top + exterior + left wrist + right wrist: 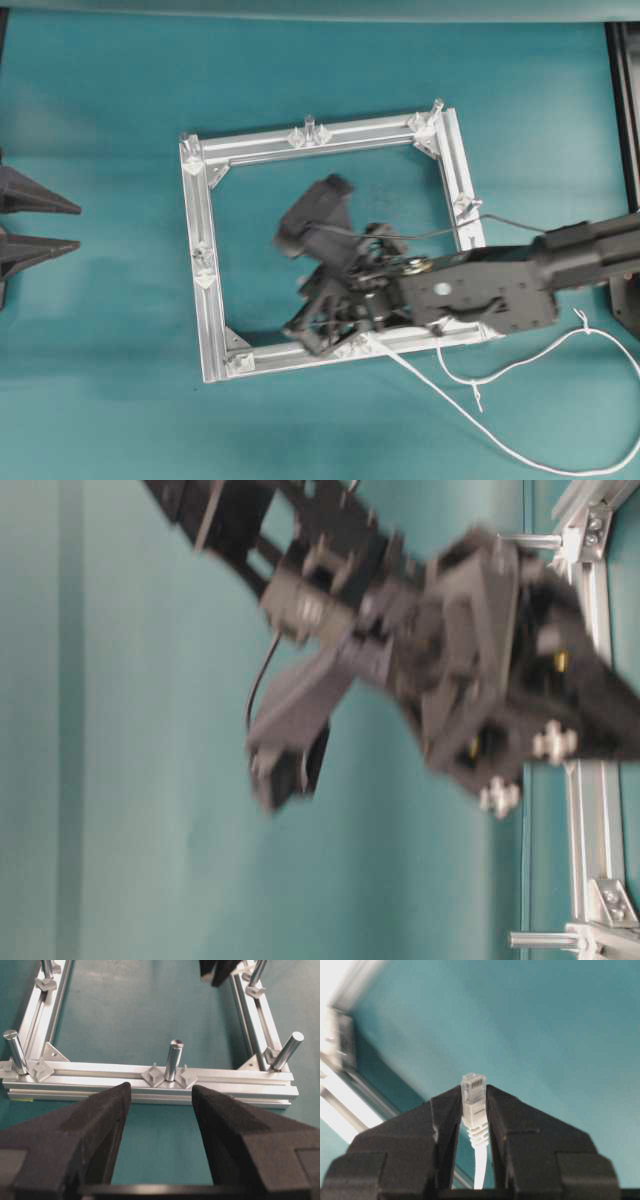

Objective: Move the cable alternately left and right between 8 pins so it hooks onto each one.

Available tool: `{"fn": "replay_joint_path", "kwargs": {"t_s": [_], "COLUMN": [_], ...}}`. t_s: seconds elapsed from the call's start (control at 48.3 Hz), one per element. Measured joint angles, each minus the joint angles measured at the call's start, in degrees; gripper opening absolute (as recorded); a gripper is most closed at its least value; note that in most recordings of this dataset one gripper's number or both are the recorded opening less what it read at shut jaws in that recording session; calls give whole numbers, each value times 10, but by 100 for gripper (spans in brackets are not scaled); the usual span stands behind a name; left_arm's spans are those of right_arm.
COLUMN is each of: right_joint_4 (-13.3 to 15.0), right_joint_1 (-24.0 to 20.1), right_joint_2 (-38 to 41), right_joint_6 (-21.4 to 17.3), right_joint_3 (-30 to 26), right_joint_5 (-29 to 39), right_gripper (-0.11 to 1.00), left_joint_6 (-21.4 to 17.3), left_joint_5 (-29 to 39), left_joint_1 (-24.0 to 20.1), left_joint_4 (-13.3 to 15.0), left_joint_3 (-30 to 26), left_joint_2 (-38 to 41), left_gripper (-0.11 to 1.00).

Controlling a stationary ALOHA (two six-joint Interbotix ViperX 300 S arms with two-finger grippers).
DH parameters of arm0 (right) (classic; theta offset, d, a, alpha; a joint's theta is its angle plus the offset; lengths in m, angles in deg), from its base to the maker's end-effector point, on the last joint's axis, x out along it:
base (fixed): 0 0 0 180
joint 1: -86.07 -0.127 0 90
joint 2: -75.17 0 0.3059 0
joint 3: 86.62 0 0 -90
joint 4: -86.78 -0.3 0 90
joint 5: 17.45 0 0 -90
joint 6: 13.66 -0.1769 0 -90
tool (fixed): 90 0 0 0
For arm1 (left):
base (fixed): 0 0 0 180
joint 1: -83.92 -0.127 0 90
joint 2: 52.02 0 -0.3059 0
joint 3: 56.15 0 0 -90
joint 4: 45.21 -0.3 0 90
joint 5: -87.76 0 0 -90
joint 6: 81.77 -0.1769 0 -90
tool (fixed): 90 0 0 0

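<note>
The square silver frame [209, 300] lies mid-table with several upright pins [309, 125] around it. My right gripper [305, 328] reaches in from the right and hangs just inside the frame's near bar. It is shut on the clear plug [473, 1089] of the white cable [400, 360], which trails over the bar and off to the lower right. The plug tip sticks out past the fingertips [449, 1105]. My left gripper [75, 225] stands open at the table's left edge, outside the frame. Between its fingers [100, 1120] I see bare cloth, with a pin [173, 1060] just beyond.
Slack cable [545, 350] loops on the cloth right of the frame, with a small knot. A thin dark robot wire [500, 217] arcs over the frame's right bar. The blurred table-level view has the right arm [470, 650] above the frame [585, 810]. A dark stand [625, 120] borders the right edge.
</note>
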Motion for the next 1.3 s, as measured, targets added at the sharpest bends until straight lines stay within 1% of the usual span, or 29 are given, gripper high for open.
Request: {"fn": "replay_joint_path", "kwargs": {"t_s": [0.186, 0.352, 0.455, 0.621, 0.849, 1.159, 1.304], "right_joint_4": [-54, -86, -100, -105, -106, -123, -125], "right_joint_1": [-4, -21, -37, -69, -109, -136, -142], "right_joint_2": [35, 58, 72, 93, 114, 150, 187], "right_joint_6": [109, 169, 192, 208, 209, 209, 213], "right_joint_3": [-59, -93, -117, -155, -197, -246, -291], "right_joint_5": [16, 33, 40, 54, 79, 83, 83], "right_gripper": [18, 18, 18, 18, 18, 18, 18], "left_joint_6": [0, -1, 0, 0, 0, -1, 0], "left_joint_5": [0, 0, 0, 0, 0, -1, -2], "left_joint_1": [0, 0, 0, 0, 0, 0, 0], "left_joint_4": [0, 0, 0, 0, 0, 0, 0], "left_joint_3": [0, 1, 1, 1, 1, 3, 3], "left_joint_2": [0, 1, 0, 0, 0, 0, 0], "left_gripper": [54, 54, 54, 54, 54, 54, 54]}}
